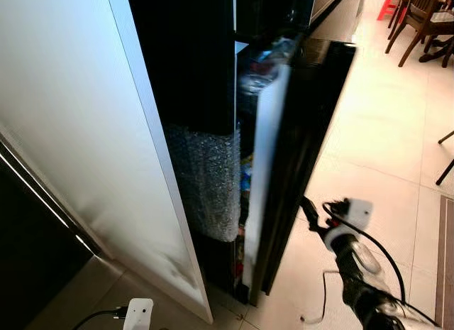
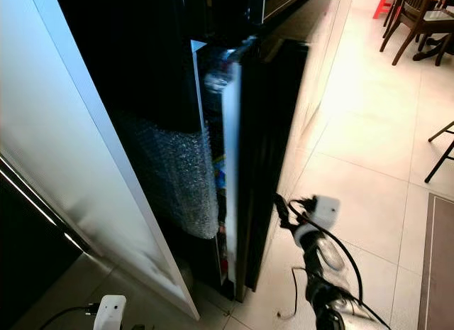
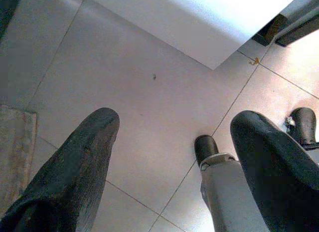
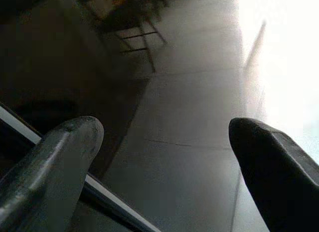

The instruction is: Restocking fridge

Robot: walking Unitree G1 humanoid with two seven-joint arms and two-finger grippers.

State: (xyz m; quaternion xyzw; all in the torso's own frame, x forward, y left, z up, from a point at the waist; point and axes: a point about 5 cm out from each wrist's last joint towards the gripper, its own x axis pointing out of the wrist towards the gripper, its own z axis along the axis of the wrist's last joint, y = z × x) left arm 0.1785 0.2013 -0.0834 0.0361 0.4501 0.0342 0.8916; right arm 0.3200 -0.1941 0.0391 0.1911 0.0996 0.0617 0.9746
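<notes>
The fridge's black door point(image 1: 312, 117) stands slightly ajar, edge-on to me, with its white inner lining point(image 1: 266, 152) and blurred packed goods point(image 1: 259, 67) showing in the gap. Bubble wrap point(image 1: 209, 181) covers part of the black fridge body beside the gap. My right gripper point(image 1: 306, 206) is raised close to the door's outer face, low down; its fingers point(image 4: 65, 152) are wide apart and hold nothing. Whether it touches the door is unclear. My left gripper point(image 3: 169, 157) hangs open over the floor tiles, its wrist camera point(image 1: 138, 314) low at the left.
A tall white panel point(image 1: 78, 131) flanks the fridge on the left. Wooden chairs point(image 1: 422, 21) and a red stool point(image 1: 390, 3) stand far right on the tiled floor point(image 1: 383, 131). A rug edge point(image 1: 445, 259) lies at right. My feet point(image 3: 205, 147) are below.
</notes>
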